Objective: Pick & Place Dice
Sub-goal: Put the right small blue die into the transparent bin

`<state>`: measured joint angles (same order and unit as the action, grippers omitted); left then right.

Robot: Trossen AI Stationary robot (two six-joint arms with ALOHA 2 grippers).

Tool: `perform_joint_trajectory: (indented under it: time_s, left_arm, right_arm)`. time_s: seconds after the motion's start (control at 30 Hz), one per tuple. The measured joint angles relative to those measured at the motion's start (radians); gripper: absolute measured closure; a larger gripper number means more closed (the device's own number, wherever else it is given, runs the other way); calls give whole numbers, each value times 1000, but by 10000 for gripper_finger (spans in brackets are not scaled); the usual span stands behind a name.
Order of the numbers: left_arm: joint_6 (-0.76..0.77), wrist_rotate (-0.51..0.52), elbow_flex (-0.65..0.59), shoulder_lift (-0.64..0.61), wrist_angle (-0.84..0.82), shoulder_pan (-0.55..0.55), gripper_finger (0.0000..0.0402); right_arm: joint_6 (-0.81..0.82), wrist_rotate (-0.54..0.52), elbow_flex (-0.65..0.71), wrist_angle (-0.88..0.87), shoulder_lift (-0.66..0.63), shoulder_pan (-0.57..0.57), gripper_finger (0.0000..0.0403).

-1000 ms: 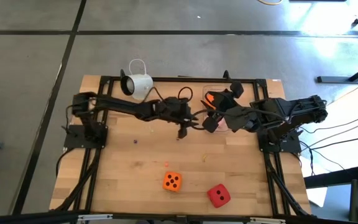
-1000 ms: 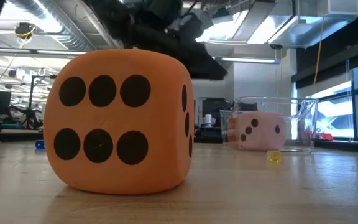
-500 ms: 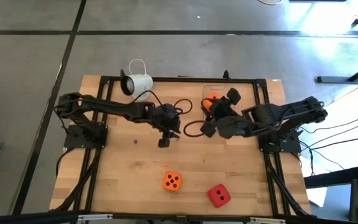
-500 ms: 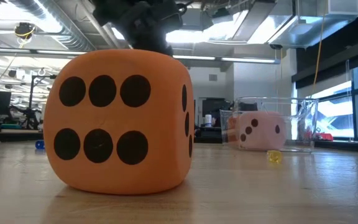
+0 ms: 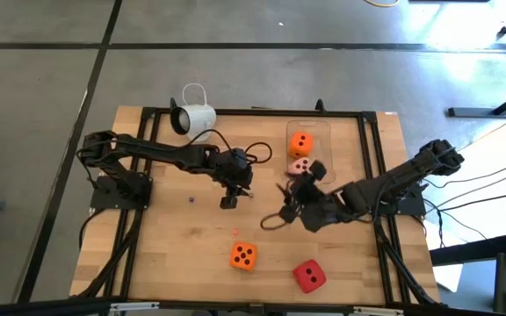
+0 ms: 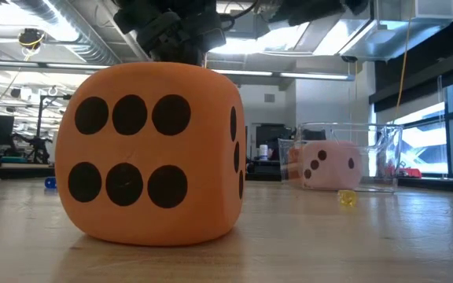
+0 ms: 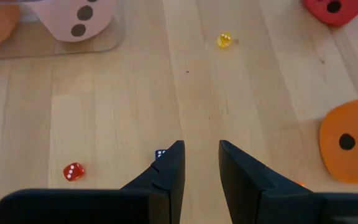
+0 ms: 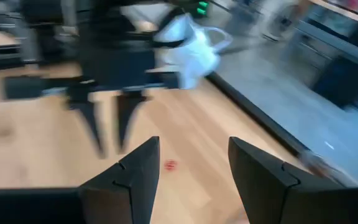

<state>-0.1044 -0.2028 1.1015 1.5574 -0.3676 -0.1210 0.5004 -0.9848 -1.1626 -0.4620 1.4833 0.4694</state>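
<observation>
- High view: pale wooden table [image 5: 174, 254]; clear plastic tray [image 5: 322, 132] at far edge holding orange foam die [image 5: 301, 143] and pale pink foam die [image 5: 300, 166]. Second orange foam die [image 5: 243, 255] and red foam die [image 5: 308, 275] loose near front edge. Left gripper [image 5: 228, 201] mid-table, empty; right gripper [image 5: 288, 211] just beside tray, empty.
- Low view: near orange die [image 6: 152, 153] showing six pips, pink die [image 6: 329, 165] behind clear tray wall.
- Left wrist view: fingers [image 7: 166, 174] narrowly parted, nothing between; tiny red die [image 7: 73, 172] and yellow bead [image 7: 224, 40] on wood.
- Right wrist view: fingers [image 8: 135, 171] about half open, empty; white mug-like camera [image 8: 188, 46] beyond.
- Handling, judged: dice light, soft, compressible, unbreakable; best pinched across two opposite flat faces, mid-height.
</observation>
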Motion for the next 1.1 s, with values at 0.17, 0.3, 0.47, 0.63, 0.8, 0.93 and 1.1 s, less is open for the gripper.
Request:
perform_joint_trajectory:
  time_s: [0.17,0.3,0.47,0.63,0.8,0.93,1.1]
  left_arm:
    - [42,0,0,0,-4,-14,313]
    - [56,0,0,0,-4,-25,309]
    - [64,0,0,0,-8,-26,310]
    - [65,3,0,2,-26,-27,306]
    - [83,3,0,69,-14,-29,284]
    - [76,0,0,153,-10,-30,262]
    - [79,-1,-1,214,4,-52,244]
  right_arm:
    - [-251,220,114,381,-43,-6,213]
    - [-394,511,181,583,-76,-54,213]
    - [-412,675,224,615,-93,-116,213]
    - [-420,810,277,712,-93,-162,213]
    - [-431,817,326,762,-115,-196,213]
    - [-431,817,353,758,-151,-215,213]
    - [-425,818,386,755,-210,-219,213]
